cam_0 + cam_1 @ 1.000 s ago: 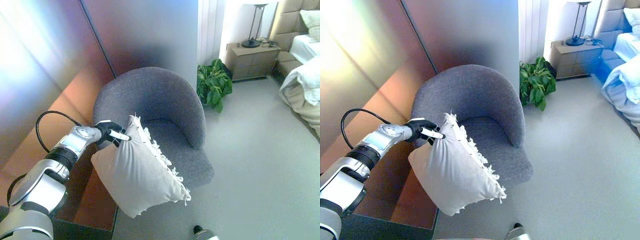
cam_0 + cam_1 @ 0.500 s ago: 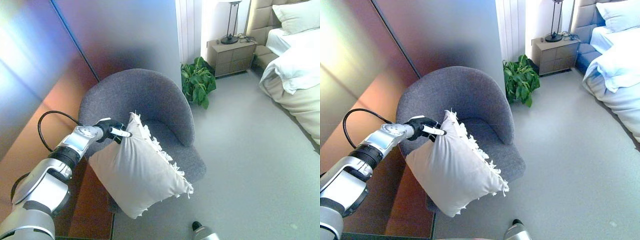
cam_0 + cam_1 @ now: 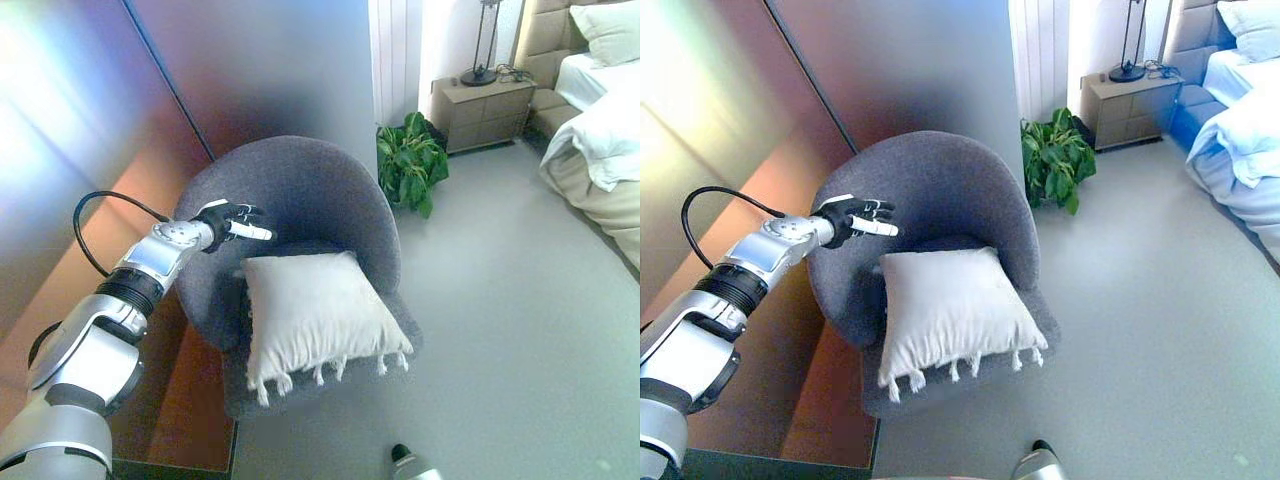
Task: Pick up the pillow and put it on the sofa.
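Note:
A white square pillow (image 3: 315, 312) with tassels along its front edge lies flat on the seat of the grey round-backed armchair (image 3: 310, 190). Its front edge lies just short of the seat's front. My left hand (image 3: 228, 218) hovers open above the chair's left arm, up and to the left of the pillow, with its fingers spread and nothing in them. The right hand barely shows at the bottom edge of both views.
A dark glossy wall panel (image 3: 260, 70) stands behind the chair and along the left. A potted green plant (image 3: 411, 165) sits at the chair's right rear, with a bedside cabinet (image 3: 490, 110) and lamp beyond. A bed (image 3: 600, 120) fills the far right. Grey floor (image 3: 520, 330) stretches to the right.
My left hand let go of the pillow, which dropped from hanging by its corner to lying flat on the seat. The hand opened and rose slightly. The camera also shifted.

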